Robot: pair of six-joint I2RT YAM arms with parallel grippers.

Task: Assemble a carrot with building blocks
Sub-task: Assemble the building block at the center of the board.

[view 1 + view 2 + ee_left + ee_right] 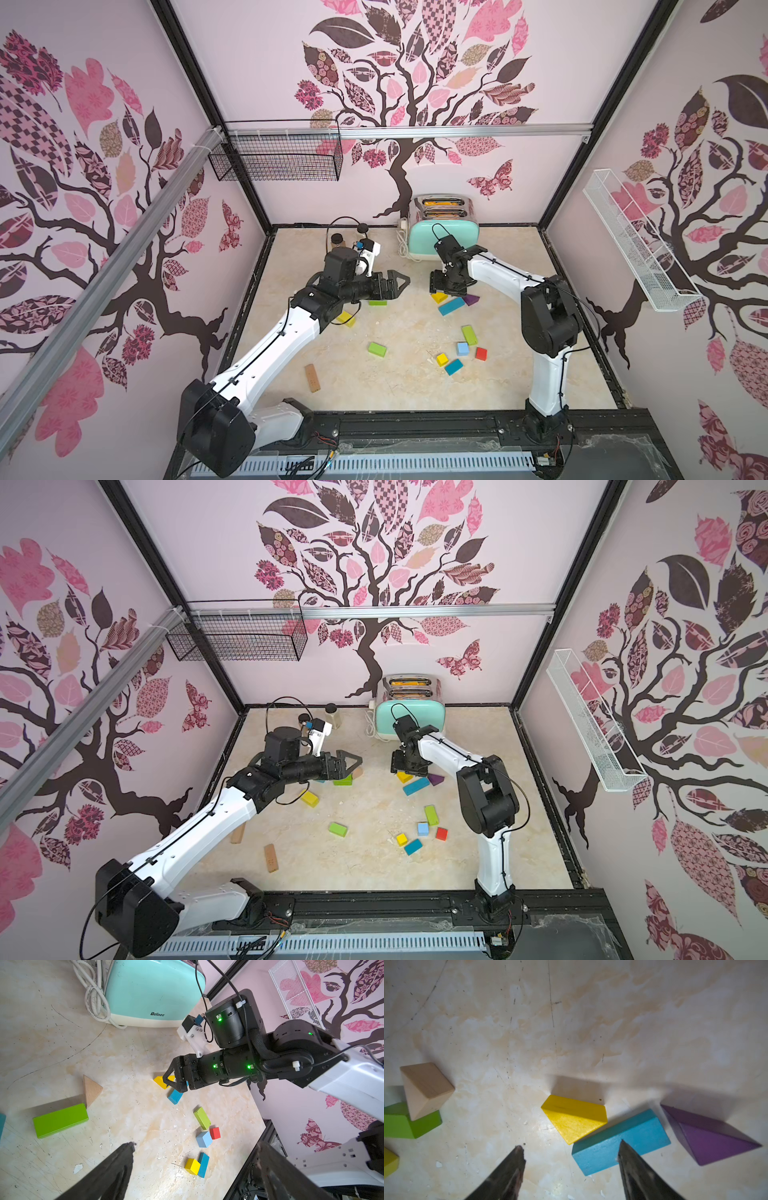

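Observation:
Building blocks lie scattered on the beige table. A yellow wedge [575, 1120], a teal bar [643, 1132] and a purple wedge [712, 1142] sit together just below my right gripper [570, 1144], which is open and holds nothing. In both top views that gripper [440, 289] points down over this group [451, 306]. My left gripper [401, 284] hovers wide open and empty above a green bar [60, 1120] and a tan wedge [91, 1089]. Nearer the front lie a green bar [469, 335], a light blue cube [462, 348], a red cube [481, 353], a yellow cube [442, 359] and a teal block [453, 367].
A mint toaster [442, 239] with a coiled white cord stands at the back wall. Two brown-lidded jars [337, 240] stand behind the left arm. A green block [377, 349], a yellow block [346, 318] and a tan bar [312, 377] lie front left. Wire baskets hang on the walls.

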